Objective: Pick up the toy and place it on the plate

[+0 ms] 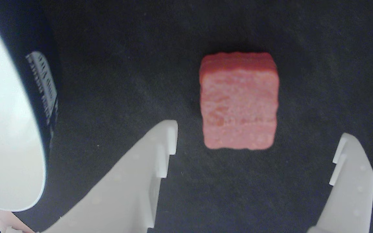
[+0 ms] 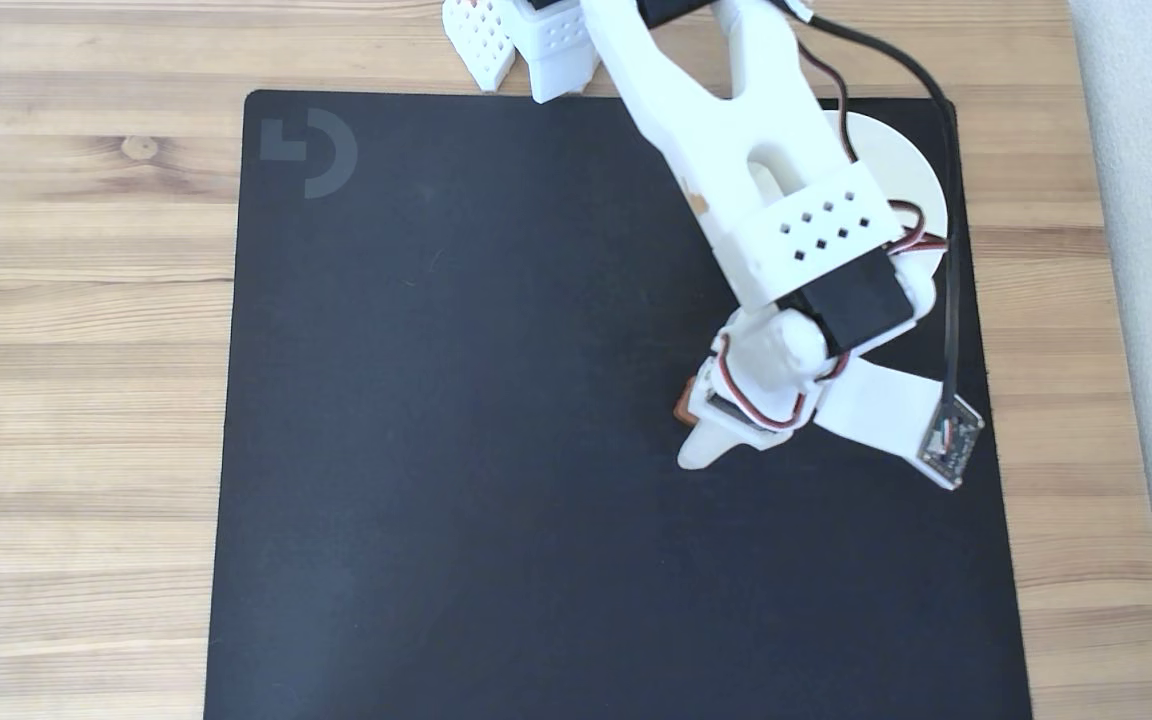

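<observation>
Both white fingers [image 1: 160,152] of the gripper [image 1: 257,139] stand wide apart in the wrist view, gripping nothing, their tips level with the near edge of the toy [image 1: 239,102]. That reddish block lies flat on the black mat [image 1: 134,64], in line with the gap between the fingers and closer to the left one, touching neither. Left of the toy and well apart from it sits the plate [image 1: 5,129], its dark band with lettering turned toward the block. From the fixed view, the arm [image 2: 736,150] covers most of the plate [image 2: 901,160], and just a brown sliver of the toy [image 2: 683,406] peeks out beside the wrist, nearer the camera than the plate. Wood table [image 2: 76,300] surrounds the mat [image 2: 456,400].
</observation>
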{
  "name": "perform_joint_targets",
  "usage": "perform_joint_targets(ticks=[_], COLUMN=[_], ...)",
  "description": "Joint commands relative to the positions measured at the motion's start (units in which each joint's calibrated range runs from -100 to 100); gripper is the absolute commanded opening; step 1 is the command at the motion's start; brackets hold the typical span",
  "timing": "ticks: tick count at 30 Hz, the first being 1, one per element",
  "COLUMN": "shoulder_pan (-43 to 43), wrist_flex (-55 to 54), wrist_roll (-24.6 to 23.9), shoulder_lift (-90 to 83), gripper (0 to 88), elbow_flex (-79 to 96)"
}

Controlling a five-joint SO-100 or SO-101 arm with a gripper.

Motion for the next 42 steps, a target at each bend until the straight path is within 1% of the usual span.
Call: perform_joint_targets(ticks=[1, 11, 28, 30, 32, 33, 36, 37, 40, 42], shoulder_pan=[-0.38, -0.46, -0.46, -0.46, -0.46, -0.46, -0.54, -0.80, -0.96, -1.55], wrist_flex=[-0.89, -0.89, -0.97, -2.24, -3.77, -5.29, -5.88, -5.80, -5.21, -5.21], wrist_roll=[-0.17, -0.17, -0.17, -0.17, -0.17, -0.17, -0.22, -0.59, -3.04, -4.03], shoulder_lift=[0.42, 4.75, 5.17, 5.17, 5.17, 5.17, 5.17, 5.17, 5.25, 5.25], gripper=[33.1, 33.1, 32.9, 32.9, 30.4, 25.4, 15.9, 8.4, 2.3, 2.3], elbow_flex=[-2.31, -2.31, -2.40, -2.40, -2.40, -2.40, -2.40, -2.40, -2.31, -2.22])
